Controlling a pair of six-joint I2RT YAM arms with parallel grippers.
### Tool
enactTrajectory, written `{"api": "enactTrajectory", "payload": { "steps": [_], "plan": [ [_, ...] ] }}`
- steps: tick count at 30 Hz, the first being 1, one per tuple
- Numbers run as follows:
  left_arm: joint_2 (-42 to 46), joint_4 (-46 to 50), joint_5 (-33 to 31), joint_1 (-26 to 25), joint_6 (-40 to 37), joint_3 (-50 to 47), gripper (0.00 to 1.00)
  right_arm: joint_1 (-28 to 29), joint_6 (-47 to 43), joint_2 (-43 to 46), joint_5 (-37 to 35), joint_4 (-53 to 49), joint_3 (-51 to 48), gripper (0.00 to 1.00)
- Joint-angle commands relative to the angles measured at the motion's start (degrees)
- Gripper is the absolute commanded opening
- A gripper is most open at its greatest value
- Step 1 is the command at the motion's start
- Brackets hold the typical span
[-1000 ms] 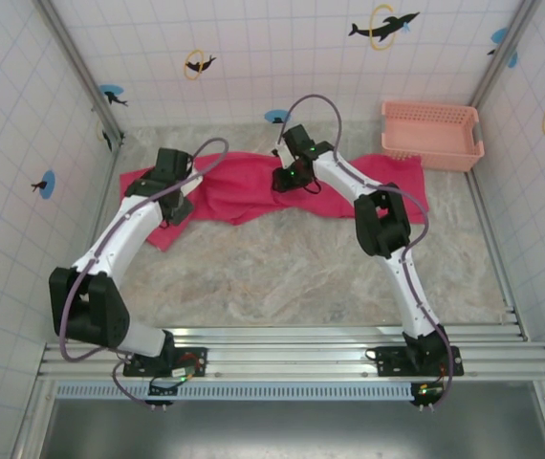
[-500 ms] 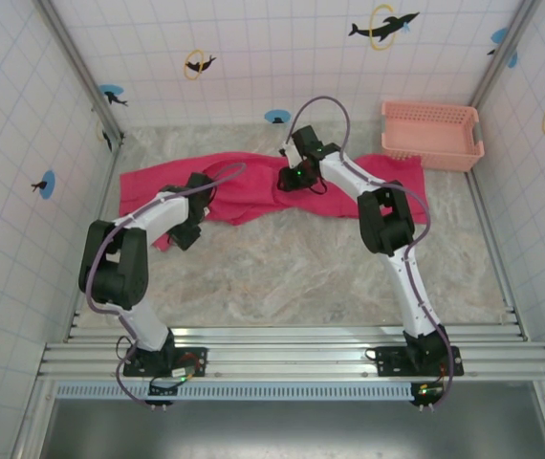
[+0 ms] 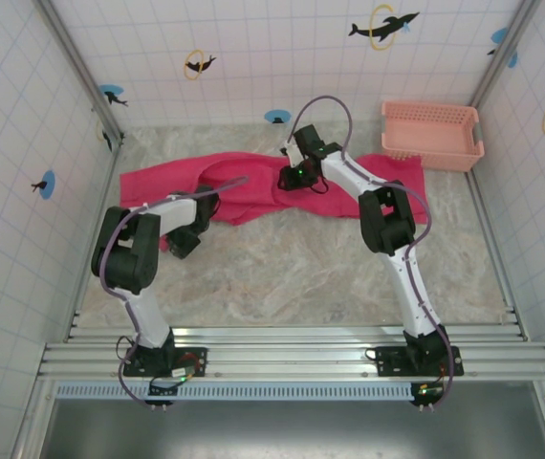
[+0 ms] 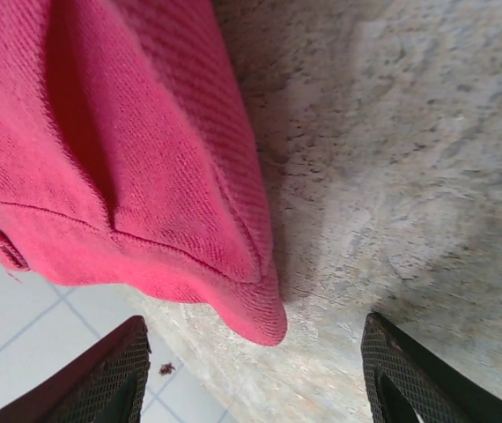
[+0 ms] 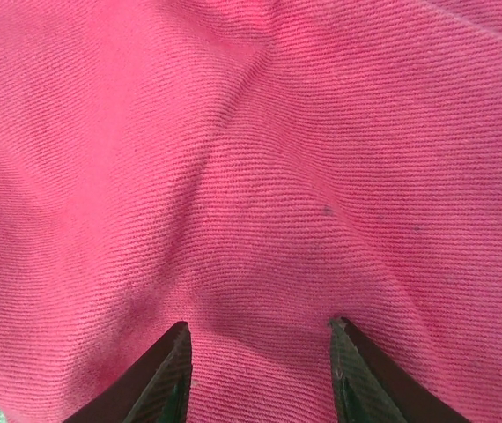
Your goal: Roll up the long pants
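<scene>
1. the long pants (image 3: pixel 244 191) lie stretched out and rumpled across the far half of the marbled table (image 3: pixel 292 273), one end near the left wall and the other just beside the pink basket (image 3: pixel 430 107) in the far right corner.
2. the left gripper (image 3: pixel 185 241) sits low at the near left corner of the pants. from its wrist, the left gripper (image 4: pixel 253 322) has its black fingers (image 4: pixel 114 370) released and well apart. a hemmed corner of the pants (image 4: pixel 145 159) reaches into the gap and touches neither finger.
3. the right gripper (image 3: pixel 296 180) is down on the middle of the pants, near their far edge. from its wrist, the right gripper (image 5: pixel 260 328) has its fingers (image 5: pixel 167 379) partly apart, tips against the pants (image 5: pixel 277 132). whether they pinch a fold cannot be told.
</scene>
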State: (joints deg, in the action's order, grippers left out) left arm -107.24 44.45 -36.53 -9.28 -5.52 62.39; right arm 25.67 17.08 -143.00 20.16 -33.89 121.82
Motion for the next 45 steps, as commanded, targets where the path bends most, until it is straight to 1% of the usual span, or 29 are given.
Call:
{"api": "enactTrajectory", "payload": {
  "steps": [1, 2, 5, 7, 9, 10, 12, 14, 16, 17, 18, 21, 23, 25, 26, 28, 29, 33, 34, 36, 41, 45],
  "plan": [
    [-2.49, -2.06, 0.55, 1.09, 1.21, 0.38, 0.65, -0.62, -0.14, 2.42, 0.35, 1.91, -1.40, 0.44],
    [-2.60, -2.32, 0.63, 1.42, 1.13, 0.89, 0.65, -0.48, -0.13, 2.55, 0.49, 2.20, -1.92, 0.44],
    [-2.64, -1.26, 3.86, 3.30, 0.53, 2.25, 0.63, -0.60, -0.03, 3.22, 0.66, 2.98, -3.27, 0.44],
    [-2.95, -0.29, 4.33, 3.80, 1.87, 2.85, 0.63, -0.55, -0.07, 3.82, 0.67, 3.39, -4.04, 0.43],
    [-3.89, 1.14, 4.10, 3.86, 1.92, 3.93, 0.61, -0.62, -0.25, 4.70, 0.58, 3.66, -4.97, 0.43],
    [-4.47, 1.75, 4.20, 3.87, 1.77, 4.64, 0.55, -0.62, -0.36, 5.19, 0.45, 3.62, -5.50, 0.43],
    [-5.19, 2.66, 4.55, 3.90, 1.28, 5.62, 0.39, -0.64, -0.71, 6.39, 0.11, 3.98, -6.67, 0.43],
    [-5.11, 2.63, 4.81, 4.00, 1.23, 5.53, 0.20, -0.72, -0.80, 7.48, -0.05, 4.77, -8.32, 0.43],
    [-4.65, 1.97, 4.75, 4.05, 1.21, 4.95, 0.11, -0.84, -0.66, 8.39, 0.01, 5.63, -9.91, 0.43],
    [-4.69, 2.07, 4.81, 3.96, 1.41, 5.01, 0.02, -0.87, -0.55, 8.84, 0.10, 5.97, -10.59, 0.43],
    [-4.90, 2.41, 4.60, 3.96, 1.51, 5.35, 0.00, -0.76, -0.51, 9.15, 0.10, 6.11, -11.16, 0.43],
    [-4.33, 5.03, 4.86, 3.98, 2.70, 7.50, 0.00, -0.75, -0.47, 10.43, 0.09, 6.80, -13.24, 0.42],
    [-1.71, 6.96, 5.04, 3.95, 3.03, 9.31, 0.00, -0.71, -0.92, 11.05, -0.22, 6.82, -14.55, 0.42],
    [1.49, 8.63, 3.35, 4.21, 1.70, 10.96, 0.00, -0.86, -1.32, 11.04, -0.66, 6.77, -15.65, 0.42],
    [3.31, 9.61, 2.65, 4.81, 1.37, 12.08, 0.00, -0.85, -1.58, 12.94, -0.66, 6.66, -16.17, 0.42],
    [6.82, 11.41, 6.19, 7.28, 0.72, 14.82, 0.00, -0.72, -2.00, 13.31, -0.99, 6.31, -16.93, 0.42],
    [8.12, 12.40, 6.96, 8.11, 0.08, 16.31, 0.00, -0.71, -2.20, 13.48, -1.20, 6.13, -17.50, 0.42],
    [9.15, 14.72, 6.70, 11.20, -2.09, 24.28, 0.00, -1.01, -3.29, 15.01, -1.53, 5.24, -20.41, 0.42],
    [8.25, 14.96, 6.58, 12.00, -2.55, 26.72, 0.00, -1.15, -3.60, 15.76, -3.67, 5.20, -21.60, 0.42],
    [5.45, 15.24, 6.13, 13.37, -3.34, 32.11, 0.00, -1.64, -3.98, 17.17, -4.16, 5.00, -23.74, 0.42],
    [-6.26, 19.08, 7.78, 16.28, -2.92, 48.79, 0.00, -3.82, -5.18, 21.13, -4.25, 3.99, -29.09, 0.42],
    [-15.81, 21.64, 9.25, 17.73, -3.41, 59.67, 0.00, -5.09, -6.29, 24.90, -5.35, 3.05, -33.42, 0.42]
  ]
}}
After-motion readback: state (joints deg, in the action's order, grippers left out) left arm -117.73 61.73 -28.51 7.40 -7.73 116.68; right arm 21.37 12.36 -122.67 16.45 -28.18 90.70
